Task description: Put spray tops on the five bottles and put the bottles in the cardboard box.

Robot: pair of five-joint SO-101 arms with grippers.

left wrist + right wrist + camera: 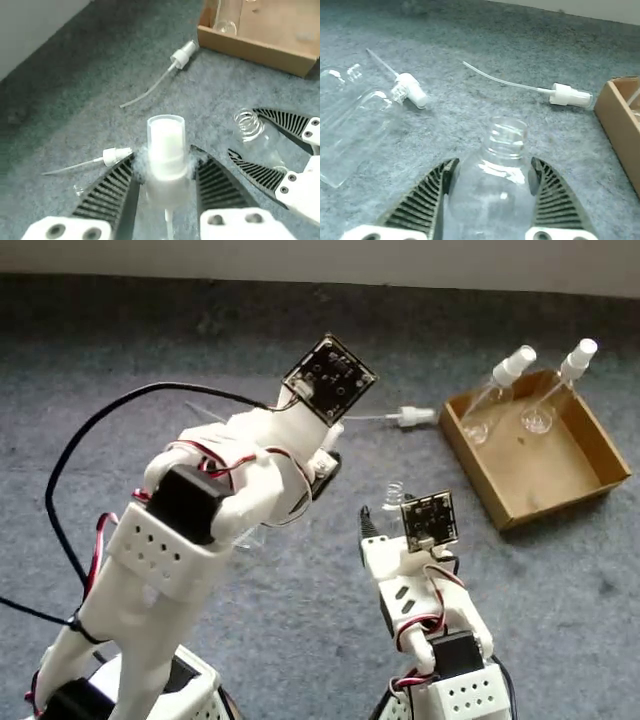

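Your left tool (164,157) pinched a spray top (166,135), your right tool (494,162) an open bottle (393,496) at the high view's centre, just beside it; a tilted top could have missed its mouth and jammed.

The left arm (200,530) is raised and stretched toward the far side, and the left gripper (162,160) is closed on a spray top (166,140). The right arm (425,590) is lower and nearer, with the right gripper (494,167) clamping a bottle (495,195).

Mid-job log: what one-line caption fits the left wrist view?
Left hand grips a capped spray top beside the bottle held by the right hand; cardboard box beyond.
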